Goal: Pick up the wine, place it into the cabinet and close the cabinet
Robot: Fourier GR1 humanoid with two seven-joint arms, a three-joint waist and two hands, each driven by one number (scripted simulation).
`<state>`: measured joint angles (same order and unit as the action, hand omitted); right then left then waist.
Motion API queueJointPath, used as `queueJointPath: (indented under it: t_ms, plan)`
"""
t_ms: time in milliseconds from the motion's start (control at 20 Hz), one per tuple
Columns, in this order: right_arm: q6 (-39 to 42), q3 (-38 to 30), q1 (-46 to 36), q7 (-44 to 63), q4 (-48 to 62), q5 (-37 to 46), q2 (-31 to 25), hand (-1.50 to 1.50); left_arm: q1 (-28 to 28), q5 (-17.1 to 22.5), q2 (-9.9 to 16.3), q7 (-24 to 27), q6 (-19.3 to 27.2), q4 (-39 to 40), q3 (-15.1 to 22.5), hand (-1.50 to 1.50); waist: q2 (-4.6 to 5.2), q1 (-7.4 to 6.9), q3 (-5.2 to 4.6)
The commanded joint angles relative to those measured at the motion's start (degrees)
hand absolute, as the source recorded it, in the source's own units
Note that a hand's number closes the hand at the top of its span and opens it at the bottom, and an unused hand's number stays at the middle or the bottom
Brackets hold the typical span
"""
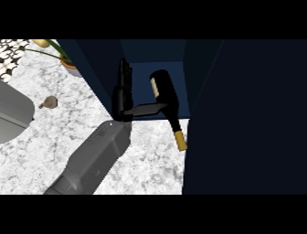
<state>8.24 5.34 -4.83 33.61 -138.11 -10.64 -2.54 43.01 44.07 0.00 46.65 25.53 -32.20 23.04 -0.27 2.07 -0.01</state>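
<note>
The wine bottle (164, 93) is dark with a gold-capped neck (180, 140). It lies on its side in the open navy cabinet (157, 55), base inward, while the neck sticks out over the marble counter. My left hand (122, 98) stands just left of the bottle at the cabinet's left wall, fingers (124, 73) straight and pointing into the cabinet. Its thumb (147, 109) reaches right and touches the bottle's side. The hand is open, not curled round the bottle. The grey forearm (95, 157) comes in from the lower left.
The cabinet's door (264, 114) stands open and fills the right side. A potted plant (67, 64) sits at the back left beside the cabinet, with a small brown object (48, 102) and a grey appliance (1, 114) further left on the counter (149, 160).
</note>
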Motion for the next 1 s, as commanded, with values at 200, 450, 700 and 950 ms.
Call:
queueJointPath:
  t_ms: [200, 450, 700, 950]
  plan:
    - [-0.27, -4.60, 1.15, 3.02, -5.32, -3.40, -2.32, -1.50, -10.34, 0.74, 0.00, -2.48, 15.82, -21.48, 13.72, -1.50, 0.04, -1.75, 0.02]
    - [0.86, -1.49, 6.13, -0.99, -5.36, -0.01, -0.16, -1.50, -18.61, -3.58, 0.00, -5.45, 21.46, -35.02, 19.30, -1.50, -0.06, -2.14, 0.04]
    - [-1.66, -2.11, -0.58, 4.02, -6.04, 0.02, -1.30, -1.50, -23.55, -7.69, 0.39, -8.97, 26.88, -46.60, 22.37, -1.50, -0.10, -2.48, 0.01]
    - [-0.25, -3.38, 3.33, 2.26, -8.13, -2.50, -1.62, -1.50, -33.77, -10.81, 5.42, -7.73, 25.17, -53.54, 22.95, -1.50, 0.07, -2.06, 0.01]
